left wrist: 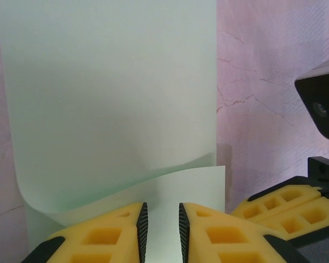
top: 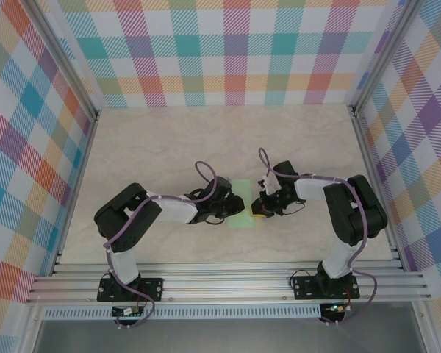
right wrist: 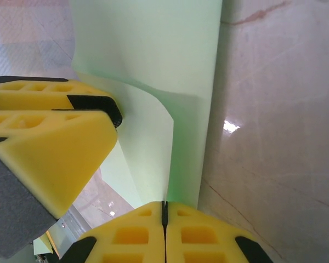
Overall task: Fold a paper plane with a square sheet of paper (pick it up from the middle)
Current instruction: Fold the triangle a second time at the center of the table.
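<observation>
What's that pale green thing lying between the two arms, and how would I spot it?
On the pale marbled table inside the checked walls, look where the two black arms nearly meet. There lies a folded sheet of thin mint-green paper, the only flat, plain green thing there, one edge curling upward.

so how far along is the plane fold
Early. The paper lies folded in half on the table with one edge curled over. The right hand pinches that lifted edge; the left hand sits slightly open by it. Every later fold is left to do.
</observation>
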Controlling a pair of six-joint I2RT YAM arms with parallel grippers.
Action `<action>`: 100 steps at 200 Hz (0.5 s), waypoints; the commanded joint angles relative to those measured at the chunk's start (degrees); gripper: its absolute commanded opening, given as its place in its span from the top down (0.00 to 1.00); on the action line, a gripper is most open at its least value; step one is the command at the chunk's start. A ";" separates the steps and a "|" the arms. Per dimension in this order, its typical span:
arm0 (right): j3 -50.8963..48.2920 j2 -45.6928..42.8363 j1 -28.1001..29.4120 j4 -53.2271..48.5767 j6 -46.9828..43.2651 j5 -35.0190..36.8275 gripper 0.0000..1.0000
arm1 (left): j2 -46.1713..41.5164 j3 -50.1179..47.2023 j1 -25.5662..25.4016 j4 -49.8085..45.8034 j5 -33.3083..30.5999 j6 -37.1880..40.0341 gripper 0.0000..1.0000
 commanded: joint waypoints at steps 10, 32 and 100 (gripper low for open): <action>1.48 0.43 -0.10 -0.83 -1.50 -0.07 0.95 | -3.52 -1.33 -0.60 1.86 0.05 1.64 0.73; 1.96 0.62 -0.08 -1.46 -2.39 -0.17 0.96 | -3.35 -1.25 -0.72 2.96 1.33 2.40 0.71; 2.79 2.36 -0.12 -2.48 -3.05 1.59 0.96 | 0.91 0.50 -0.70 3.77 3.33 2.20 0.70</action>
